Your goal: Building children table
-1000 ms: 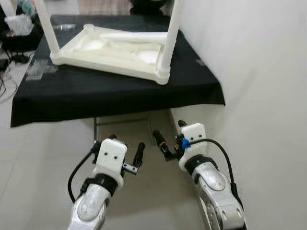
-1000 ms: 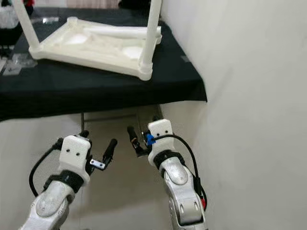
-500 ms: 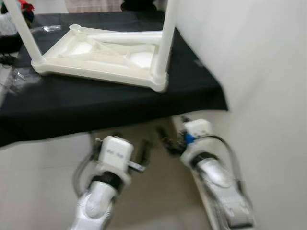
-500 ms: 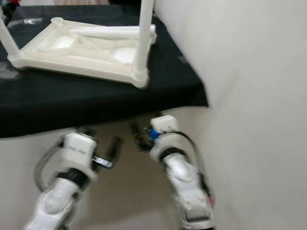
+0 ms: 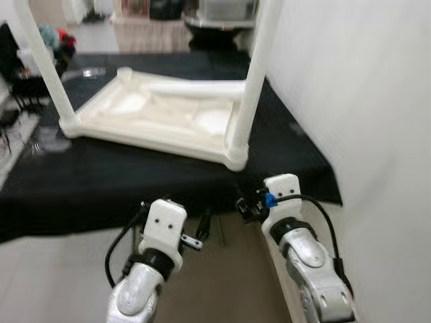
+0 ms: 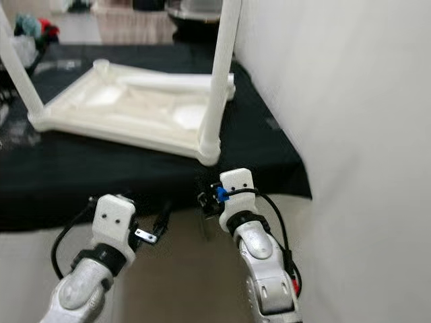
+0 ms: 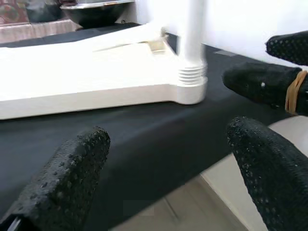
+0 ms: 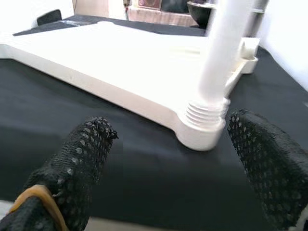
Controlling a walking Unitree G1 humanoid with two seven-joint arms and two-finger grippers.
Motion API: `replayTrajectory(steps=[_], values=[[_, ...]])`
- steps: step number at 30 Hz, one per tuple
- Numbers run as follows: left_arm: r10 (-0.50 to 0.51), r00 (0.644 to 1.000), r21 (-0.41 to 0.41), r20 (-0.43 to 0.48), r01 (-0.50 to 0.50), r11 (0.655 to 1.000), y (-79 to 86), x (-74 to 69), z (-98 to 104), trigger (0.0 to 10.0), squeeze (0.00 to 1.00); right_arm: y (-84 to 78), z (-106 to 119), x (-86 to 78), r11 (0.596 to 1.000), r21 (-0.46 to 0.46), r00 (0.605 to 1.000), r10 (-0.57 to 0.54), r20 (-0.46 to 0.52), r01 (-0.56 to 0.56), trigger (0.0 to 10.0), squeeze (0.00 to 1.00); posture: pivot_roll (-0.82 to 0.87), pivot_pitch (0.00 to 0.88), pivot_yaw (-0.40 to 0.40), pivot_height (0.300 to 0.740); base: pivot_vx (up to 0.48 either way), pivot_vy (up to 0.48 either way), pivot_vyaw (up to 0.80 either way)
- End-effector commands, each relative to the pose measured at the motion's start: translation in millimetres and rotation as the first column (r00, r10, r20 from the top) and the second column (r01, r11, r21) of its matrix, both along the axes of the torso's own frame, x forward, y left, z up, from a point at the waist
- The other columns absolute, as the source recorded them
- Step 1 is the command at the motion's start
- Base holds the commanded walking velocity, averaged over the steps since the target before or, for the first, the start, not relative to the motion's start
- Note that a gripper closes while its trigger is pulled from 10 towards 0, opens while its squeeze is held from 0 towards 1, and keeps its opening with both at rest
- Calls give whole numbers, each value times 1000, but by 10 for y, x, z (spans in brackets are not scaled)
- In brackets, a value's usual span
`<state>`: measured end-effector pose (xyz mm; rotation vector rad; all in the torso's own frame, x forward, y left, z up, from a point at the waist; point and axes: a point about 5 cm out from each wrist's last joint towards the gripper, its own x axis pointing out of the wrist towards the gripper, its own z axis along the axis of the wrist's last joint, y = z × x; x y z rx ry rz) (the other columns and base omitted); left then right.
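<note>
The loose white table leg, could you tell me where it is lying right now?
The loose leg lies flat along the far edge of the upturned white tabletop on the black-draped table, behind the upright corner leg near the wall.

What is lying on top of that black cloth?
On the black cloth lies an upside-down white tabletop with two legs screwed in, and one loose leg. The cloth hides what supports it.

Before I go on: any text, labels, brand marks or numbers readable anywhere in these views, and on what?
None can be read.
White table top, upside down on the black cloth: plain, no marking visible.
Screwed-in leg: plain.
Left tool and right tool: no print on the housings or fingers.
Things at the far edge of the room are too blurred to tell.
</note>
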<state>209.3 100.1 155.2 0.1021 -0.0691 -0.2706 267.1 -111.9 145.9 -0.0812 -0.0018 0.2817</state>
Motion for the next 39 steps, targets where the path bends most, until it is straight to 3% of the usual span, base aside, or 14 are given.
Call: replayTrajectory(steps=[1,14,17,23,25,26,29,30,31,39], values=[[10,1000,9,-16,-10,1000,35,-6,-35,10000,0,2,-14,1,1000,6,1000,-6,-6,7,10000,0,-4,81,-83,740,337,0,0],[16,999,1,-35,-16,1000,40,12,-42,10000,0,-165,-79,27,994,-28,994,-104,-39,103,10000,0,1,78,-82,740,76,0,0],[15,999,3,-34,-15,1000,46,5,-38,10000,0,-355,-165,-25,984,-29,981,-176,-85,175,10000,0,7,81,-85,740,0,0,0],[18,999,2,-34,-18,1000,57,5,-34,10000,0,-475,-208,-32,981,-18,974,-194,-118,193,10000,0,2,85,-80,740,0,0,0],[13,999,2,-32,-13,1000,41,12,-34,10000,0,-604,-206,75,978,-33,972,-208,-114,205,10000,27,-3,87,-80,740,0,0,0],[7,1000,1,-30,-7,1000,26,15,-28,10000,0,-640,-177,148,979,-29,974,-205,-101,203,10000,1000,2,88,-82,740,0,0,0],[0,1000,-6,-26,0,1000,12,16,-12,10000,0,-658,-130,262,981,17,977,-189,-97,192,10000,1000,3,89,-82,740,0,0,0],[0,1000,-5,-25,0,1000,12,13,-9,10000,0,-633,-103,313,990,15,986,-137,-90,139,10000,1000,7,92,-81,740,0,0,0],[1,1000,-5,-26,-1,1000,19,8,-7,10000,0,-613,-78,367,996,31,993,-75,-94,79,10000,0,9,96,-83,740,0,0,0],[0,1000,-12,-23,0,1000,37,-3,16,10000,0,-678,95,544,992,51,991,119,-61,-116,10000,0,8,116,-79,740,0,0,0]])
